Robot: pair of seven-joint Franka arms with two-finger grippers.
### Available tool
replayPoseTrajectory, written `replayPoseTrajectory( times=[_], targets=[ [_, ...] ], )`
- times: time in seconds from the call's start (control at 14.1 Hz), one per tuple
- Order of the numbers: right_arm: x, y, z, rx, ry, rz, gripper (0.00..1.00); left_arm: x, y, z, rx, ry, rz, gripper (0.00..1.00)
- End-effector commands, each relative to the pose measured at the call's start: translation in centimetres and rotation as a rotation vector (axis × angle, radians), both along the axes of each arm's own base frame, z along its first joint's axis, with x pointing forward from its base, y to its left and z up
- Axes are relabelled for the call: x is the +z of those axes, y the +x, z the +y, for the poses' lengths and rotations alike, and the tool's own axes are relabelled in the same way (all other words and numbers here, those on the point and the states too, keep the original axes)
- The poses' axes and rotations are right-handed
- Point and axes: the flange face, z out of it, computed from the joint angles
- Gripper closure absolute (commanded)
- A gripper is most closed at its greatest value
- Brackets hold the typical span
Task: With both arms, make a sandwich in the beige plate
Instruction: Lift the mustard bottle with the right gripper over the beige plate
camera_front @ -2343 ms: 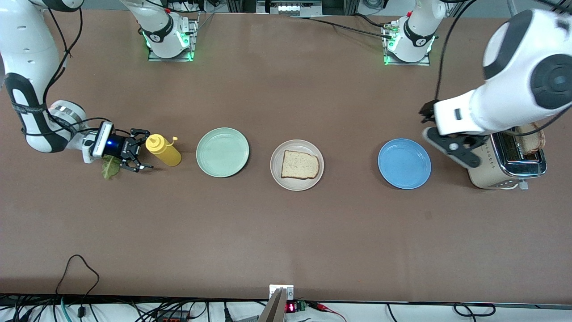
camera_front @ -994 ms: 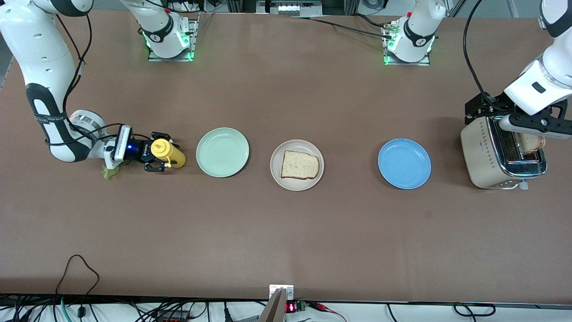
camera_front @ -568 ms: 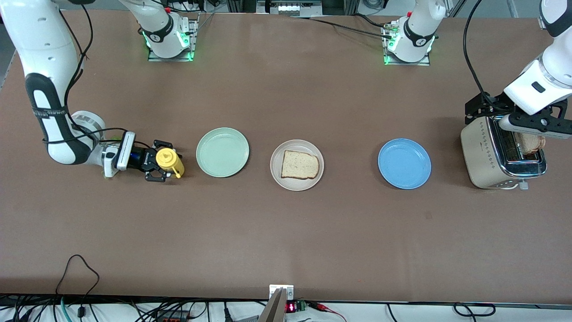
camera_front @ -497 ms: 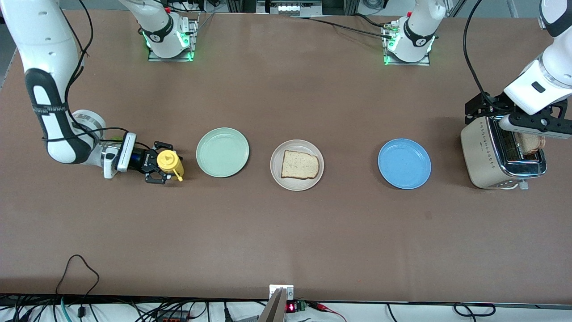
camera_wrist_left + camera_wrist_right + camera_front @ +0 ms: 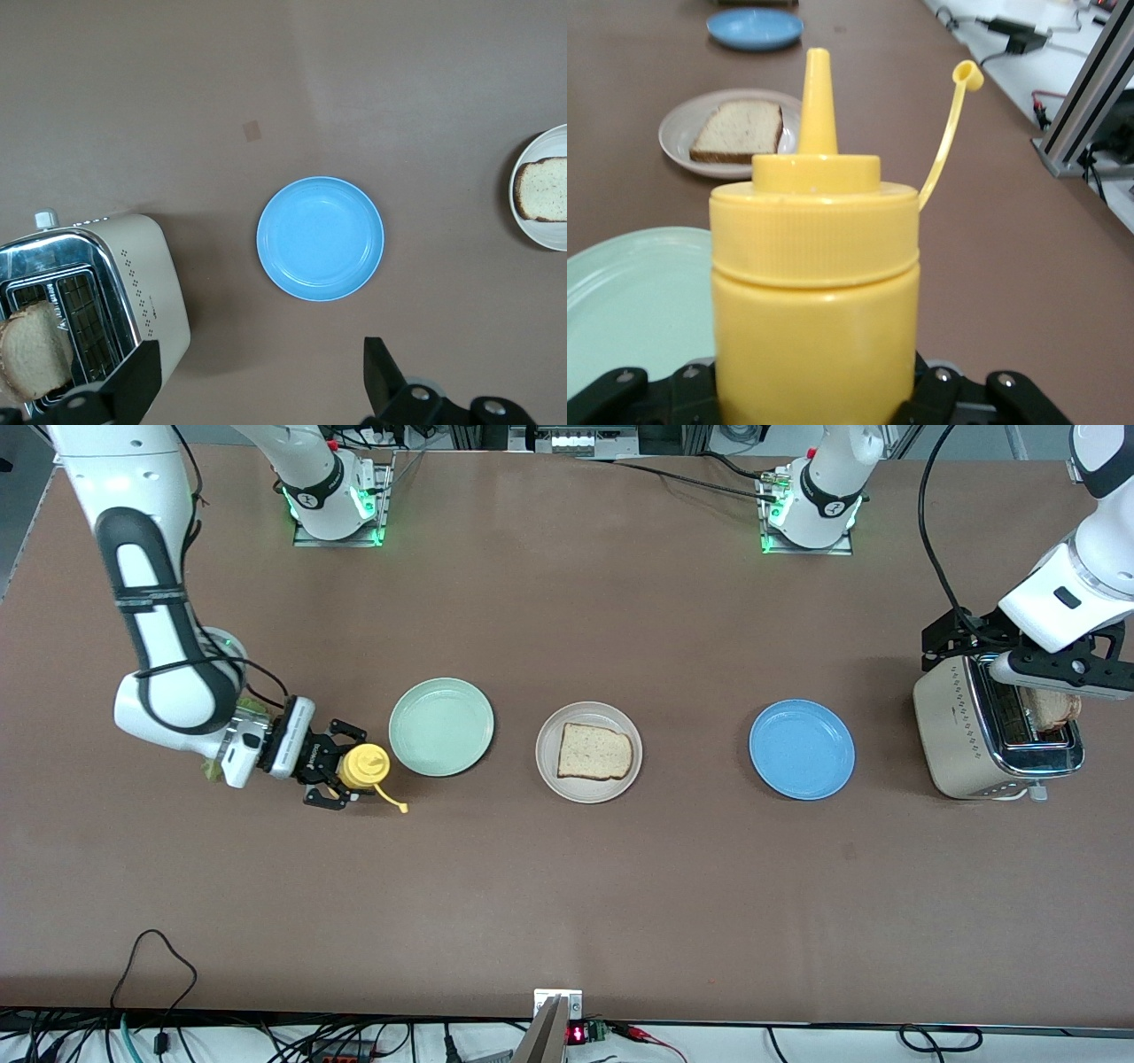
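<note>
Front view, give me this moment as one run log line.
right gripper: holds mustard bottle | left gripper: open over toaster

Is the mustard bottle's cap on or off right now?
Off: the yellow squeeze bottle's nozzle is bare, and its small cap hangs aside on its tether.

Brown table (image 5: pixel 567 886), three plates, toaster (image 5: pixel 966 735), lettuce (image 5: pixel 213 769)
</note>
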Motion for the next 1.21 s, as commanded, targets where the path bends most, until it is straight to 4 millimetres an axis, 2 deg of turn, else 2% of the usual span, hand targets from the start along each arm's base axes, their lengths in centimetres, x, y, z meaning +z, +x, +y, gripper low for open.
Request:
replayPoseTrajectory(
  times=[0.0,0.21,0.43,0.78,1.14],
  targets=[
    [3.6,0.3,3.7,-0.022,-0.142,-0.057,0.64,0.6,-0.5,-0.1,-0.003,0.02,-0.004,0.0],
    [4.5,-0.1,7.9,-0.034,-0.261,-0.101,0.64,0.6,-0.6,-0.1,-0.003,0.022,-0.001,0.0],
    [5.2,-1.0,13.0,-0.041,-0.36,-0.151,0.64,0.6,-0.6,0.1,0.0,0.02,0.004,0.0],
    [5.5,-1.9,19.3,-0.046,-0.489,-0.17,0.64,0.8,-0.5,-0.4,0.002,0.02,0.0,0.0],
    [4.8,-3.0,24.7,-0.058,-0.634,-0.183,0.64,0.7,-0.6,-0.5,0.0,0.02,0.002,0.0]
  ],
)
